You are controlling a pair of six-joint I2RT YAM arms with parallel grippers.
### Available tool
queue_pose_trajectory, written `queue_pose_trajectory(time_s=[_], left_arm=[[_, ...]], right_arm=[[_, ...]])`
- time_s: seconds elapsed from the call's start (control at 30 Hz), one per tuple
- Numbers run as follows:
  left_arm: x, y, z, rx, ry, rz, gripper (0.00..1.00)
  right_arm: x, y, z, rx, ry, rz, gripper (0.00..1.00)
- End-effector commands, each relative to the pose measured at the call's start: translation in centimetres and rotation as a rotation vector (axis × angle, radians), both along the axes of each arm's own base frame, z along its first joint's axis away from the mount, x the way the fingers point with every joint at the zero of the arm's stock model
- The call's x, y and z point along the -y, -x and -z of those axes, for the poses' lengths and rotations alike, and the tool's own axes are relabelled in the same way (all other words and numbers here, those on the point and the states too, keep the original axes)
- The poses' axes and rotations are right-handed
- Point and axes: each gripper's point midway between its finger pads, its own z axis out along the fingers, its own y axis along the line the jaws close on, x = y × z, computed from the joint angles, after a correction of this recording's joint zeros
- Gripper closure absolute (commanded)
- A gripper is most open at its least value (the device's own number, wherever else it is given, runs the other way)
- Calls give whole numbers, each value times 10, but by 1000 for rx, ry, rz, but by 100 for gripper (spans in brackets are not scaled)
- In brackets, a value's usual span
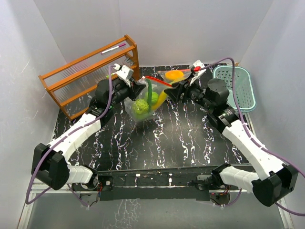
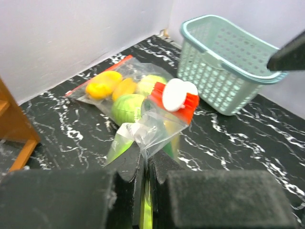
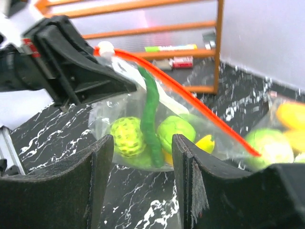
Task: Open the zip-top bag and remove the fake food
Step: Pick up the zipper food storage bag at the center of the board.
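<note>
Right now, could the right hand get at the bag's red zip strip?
Probably yes: the right hand is open, facing the strip with nothing between; the left hand pinches only the bag's corner.

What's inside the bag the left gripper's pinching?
Clear plastic zip-top bag shows: bumpy yellow-green ball, long green stalk, smooth green ball, yellow piece half covered. Anything behind them is hidden.

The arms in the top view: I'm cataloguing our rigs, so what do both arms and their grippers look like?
The left arm and right arm match: white, rounded link shells between chunky black joints. A purple cable loops along each. The left gripper and right gripper are black, each with two thick matte fingers.
</note>
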Motion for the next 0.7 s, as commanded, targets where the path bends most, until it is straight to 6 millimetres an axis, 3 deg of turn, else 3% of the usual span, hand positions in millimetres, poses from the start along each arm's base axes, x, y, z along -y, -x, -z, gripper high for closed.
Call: queue_pose_trajectory(time_s=[0.0,0.33,0.47,0.67], left_arm=[[15,40,-44,27,83,211,100],[23,73,-46,19,81,394,100],[28,87,-54,15,111,474,100],[35,96,-47,-32,117,561,100]], right_arm=[[-13,21,-41,256,-1,-197,45],[-40,26,-41,303,-14,-425,49],[-44,26,-37,315,0,-463,49],[-43,30,-44,354,11,-469,53]])
